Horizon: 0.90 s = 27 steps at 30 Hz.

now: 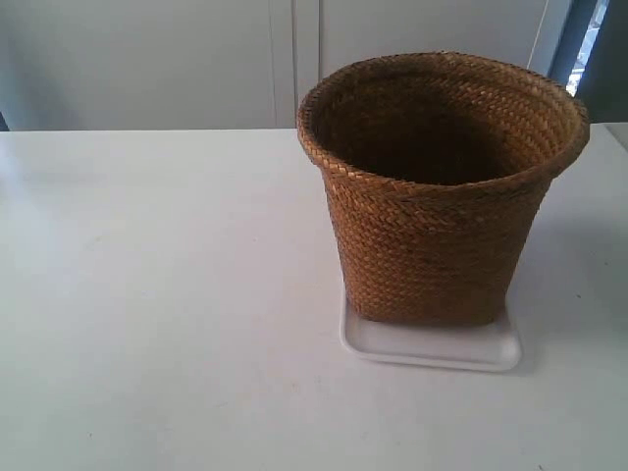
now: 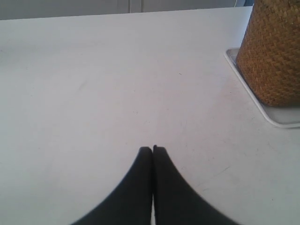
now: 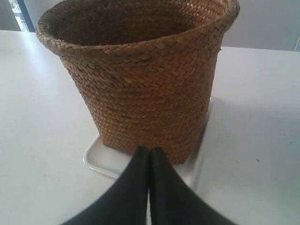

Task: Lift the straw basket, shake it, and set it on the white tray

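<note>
On the worktop (image 1: 147, 294), right of centre: straw basket (image 1: 437, 196) seated on white tray (image 1: 432, 348)

Item 1. We list the straw basket: brown weave, round flared rim narrowing to a squarish base. It stands upright with its inside in shadow. It rests on item 2, toward the right of the scene as the exterior view shows it.

Item 2. We list the white tray: flat, glossy, rounded corners, shallow rim, lying on the white worktop. A bare strip shows at the basket's near side and a narrower one at its left.

Item 3. We record the left pincer (image 2: 153, 149): dark fingers pressed together with nothing between them. It is above bare worktop, apart from the basket and tray, which lie off to its side.

Item 4. We record the right pincer (image 3: 150, 150): fingers likewise together and holding nothing. Its tips are well short of the basket and the tray. They do not touch the weave.

Item 5. We note a pale panelled wall (image 1: 147, 59) on the far side, behind the worktop.
</note>
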Tool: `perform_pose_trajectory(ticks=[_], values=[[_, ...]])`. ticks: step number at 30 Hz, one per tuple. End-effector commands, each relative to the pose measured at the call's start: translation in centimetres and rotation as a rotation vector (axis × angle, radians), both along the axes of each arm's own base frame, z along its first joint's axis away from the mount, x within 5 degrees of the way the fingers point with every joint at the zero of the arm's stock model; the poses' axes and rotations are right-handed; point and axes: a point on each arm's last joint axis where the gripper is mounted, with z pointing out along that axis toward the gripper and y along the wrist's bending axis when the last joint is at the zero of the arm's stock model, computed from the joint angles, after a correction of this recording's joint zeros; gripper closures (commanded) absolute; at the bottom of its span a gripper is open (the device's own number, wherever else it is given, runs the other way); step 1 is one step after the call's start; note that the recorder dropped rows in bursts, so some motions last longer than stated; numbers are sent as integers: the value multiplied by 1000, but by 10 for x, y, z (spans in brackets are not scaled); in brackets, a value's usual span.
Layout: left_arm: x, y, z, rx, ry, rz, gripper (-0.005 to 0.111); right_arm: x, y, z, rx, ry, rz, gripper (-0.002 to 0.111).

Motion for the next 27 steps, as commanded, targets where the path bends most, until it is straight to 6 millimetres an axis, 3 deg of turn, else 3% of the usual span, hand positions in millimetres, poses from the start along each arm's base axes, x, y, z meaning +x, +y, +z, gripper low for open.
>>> perform_pose_trajectory(ticks=[1, 22, 27], values=[[-1, 0, 0, 8, -16, -11, 107, 0, 0, -1, -4, -4, -4, 108], [-1, 0, 0, 5, -26, -11, 107, 0, 0, -1, -2, -2, -3, 108], [-9, 3, -8, 12, -85, -6, 107, 0, 0, -1, -2, -2, -3, 108]])
